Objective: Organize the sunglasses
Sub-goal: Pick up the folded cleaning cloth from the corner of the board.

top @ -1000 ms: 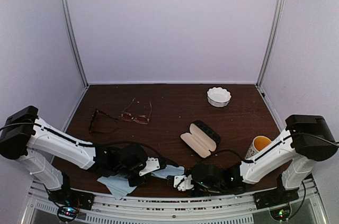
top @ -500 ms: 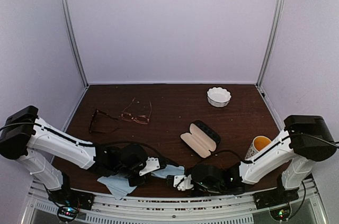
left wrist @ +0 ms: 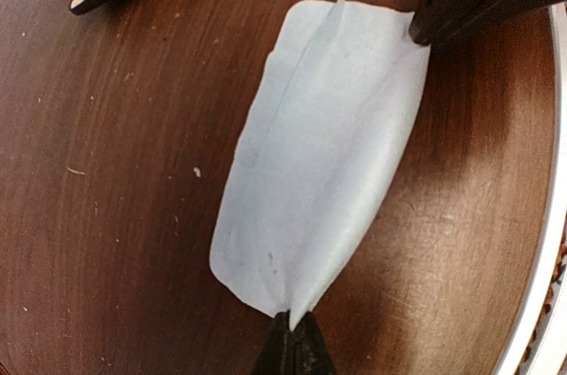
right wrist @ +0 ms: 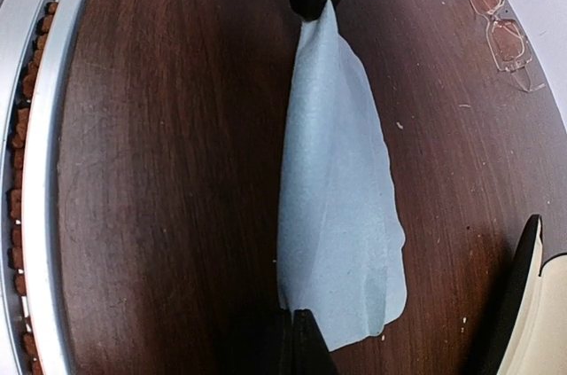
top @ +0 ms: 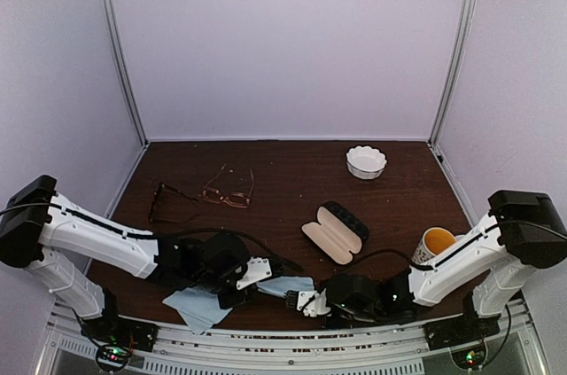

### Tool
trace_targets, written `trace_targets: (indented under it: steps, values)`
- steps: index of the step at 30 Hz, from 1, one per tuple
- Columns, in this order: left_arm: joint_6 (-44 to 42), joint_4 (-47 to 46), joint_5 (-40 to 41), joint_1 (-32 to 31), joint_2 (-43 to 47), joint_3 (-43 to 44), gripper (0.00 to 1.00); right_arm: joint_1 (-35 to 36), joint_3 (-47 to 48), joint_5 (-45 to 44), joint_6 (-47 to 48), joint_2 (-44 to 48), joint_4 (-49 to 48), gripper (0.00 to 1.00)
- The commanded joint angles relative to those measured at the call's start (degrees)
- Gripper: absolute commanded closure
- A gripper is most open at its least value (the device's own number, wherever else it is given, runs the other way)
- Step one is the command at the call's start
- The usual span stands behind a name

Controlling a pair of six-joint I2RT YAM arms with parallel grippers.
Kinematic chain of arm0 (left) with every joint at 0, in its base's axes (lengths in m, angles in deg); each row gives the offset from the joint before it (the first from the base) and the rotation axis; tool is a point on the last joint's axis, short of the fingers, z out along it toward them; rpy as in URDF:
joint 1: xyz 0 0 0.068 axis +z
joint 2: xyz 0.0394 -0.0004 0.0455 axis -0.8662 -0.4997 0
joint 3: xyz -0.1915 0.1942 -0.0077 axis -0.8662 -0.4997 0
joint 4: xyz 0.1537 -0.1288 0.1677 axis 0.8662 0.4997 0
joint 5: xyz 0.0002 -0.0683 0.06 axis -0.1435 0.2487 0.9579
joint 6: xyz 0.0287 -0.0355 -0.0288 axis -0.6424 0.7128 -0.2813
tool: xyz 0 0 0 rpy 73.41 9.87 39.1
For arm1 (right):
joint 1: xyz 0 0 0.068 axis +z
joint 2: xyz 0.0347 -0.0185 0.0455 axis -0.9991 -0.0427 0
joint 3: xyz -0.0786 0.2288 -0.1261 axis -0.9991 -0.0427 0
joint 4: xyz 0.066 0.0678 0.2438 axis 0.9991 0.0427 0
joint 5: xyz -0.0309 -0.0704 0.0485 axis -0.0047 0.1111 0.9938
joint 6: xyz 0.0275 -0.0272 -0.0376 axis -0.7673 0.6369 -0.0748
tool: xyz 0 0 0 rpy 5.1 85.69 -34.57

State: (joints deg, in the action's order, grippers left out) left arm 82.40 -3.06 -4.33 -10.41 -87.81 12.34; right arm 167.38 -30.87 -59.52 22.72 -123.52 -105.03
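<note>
Two pairs of sunglasses lie at the back left: a dark-framed pair (top: 168, 201) and a reddish-copper wire pair (top: 228, 195), the copper pair also at the right wrist view's top right (right wrist: 503, 31). My left gripper (top: 257, 271) is shut on one corner of a light-blue cloth (top: 285, 286), seen in the left wrist view (left wrist: 319, 162). My right gripper (top: 303, 300) is shut on the opposite corner (right wrist: 341, 207). The cloth is stretched between them near the front edge.
An open black glasses case with cream lining (top: 335, 231) lies mid-table. A second light-blue cloth (top: 197, 306) lies under the left arm. A white scalloped bowl (top: 366, 161) stands at the back right, a yellow-lined cup (top: 433, 244) at the right.
Both grippers have moved a little to the right with the cloth held between them. The sunglasses and case have not moved.
</note>
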Motion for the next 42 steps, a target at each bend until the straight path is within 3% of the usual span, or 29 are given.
trace_targets:
  steps: [1,17,42]
  values:
    - [0.7,1.08,-1.33,0.39,1.97,2.32,1.0,-0.45,-0.91,-1.24,-1.73,3.04,2.34,1.0]
    - [-0.22,3.29,-4.23,3.7,1.86,8.7,1.0,-2.47,-2.76,-1.96,-6.71,11.22,4.92,1.0]
    - [-7.86,11.83,-11.14,9.96,-11.25,27.43,1.0,-7.53,-3.01,-3.83,-12.5,20.42,13.47,1.0]
